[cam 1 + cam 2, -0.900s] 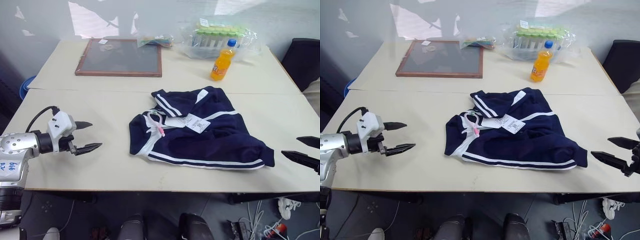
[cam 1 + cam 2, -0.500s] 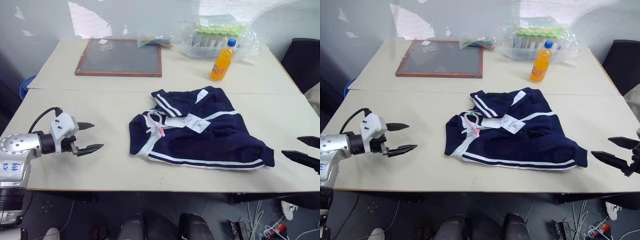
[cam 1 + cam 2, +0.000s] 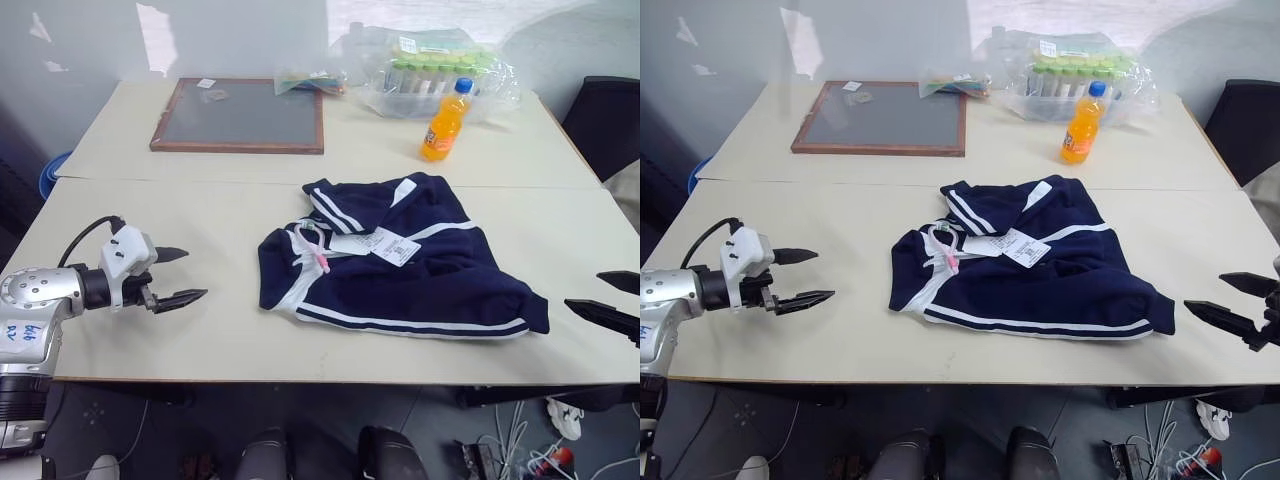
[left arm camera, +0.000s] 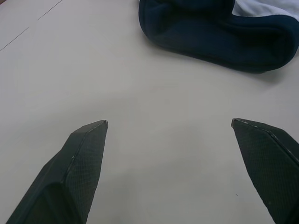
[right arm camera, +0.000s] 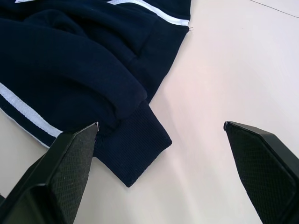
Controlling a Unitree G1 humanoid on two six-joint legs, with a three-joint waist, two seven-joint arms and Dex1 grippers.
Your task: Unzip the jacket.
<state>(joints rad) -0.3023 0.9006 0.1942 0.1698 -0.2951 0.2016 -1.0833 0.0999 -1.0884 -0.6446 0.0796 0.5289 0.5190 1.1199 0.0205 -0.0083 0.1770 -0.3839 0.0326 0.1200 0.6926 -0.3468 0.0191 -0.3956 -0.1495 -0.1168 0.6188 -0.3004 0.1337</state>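
I am holding the left gripper and right gripper spread wide and empty, the jacket lying crumpled between them, so I risk pinching loose cloth instead of its zipper.

Jacket, bottle, frame on table

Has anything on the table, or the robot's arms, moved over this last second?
Hardly anything. The left gripper has barely moved, its jaws open and holding nothing. The right gripper stays open past the sleeve end. The jacket, orange bottle and framed board lie as before.
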